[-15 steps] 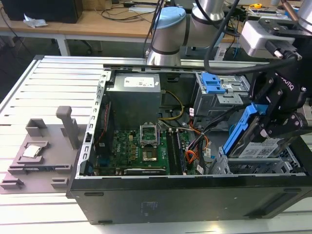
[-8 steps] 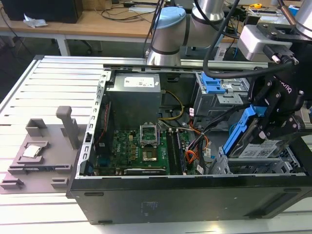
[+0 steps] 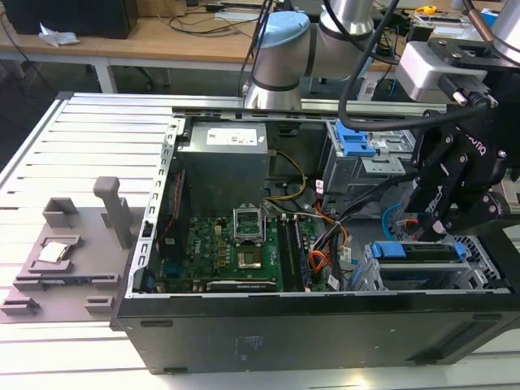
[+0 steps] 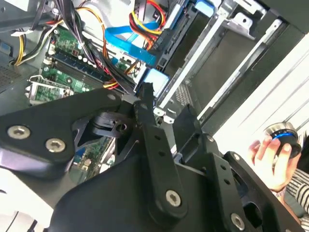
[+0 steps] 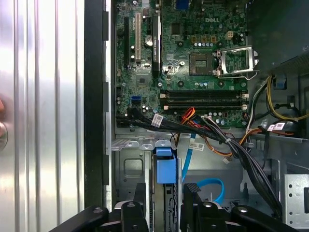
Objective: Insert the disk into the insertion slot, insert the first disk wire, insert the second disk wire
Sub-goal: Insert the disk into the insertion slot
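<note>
At the exterior view's right end of the open computer case, the black jaws hang just over the silver drive cage. The disk sits inside that cage, with its blue carrier showing along the top edge. Seen in the first wrist view, the two fingers stand apart on either side of the carrier's blue tab. There is a small gap on each side, so the jaws are open and grip nothing. The light blue cable loops just beside the disk, within the cage area; where its plug ends I cannot tell. The orange-red wires run among black cables along the edge of the motherboard, near the cage but apart from the disk. The case lies on a slotted metal counter. In the second wrist view, a person's hand holds a round knob beside the case.
</note>
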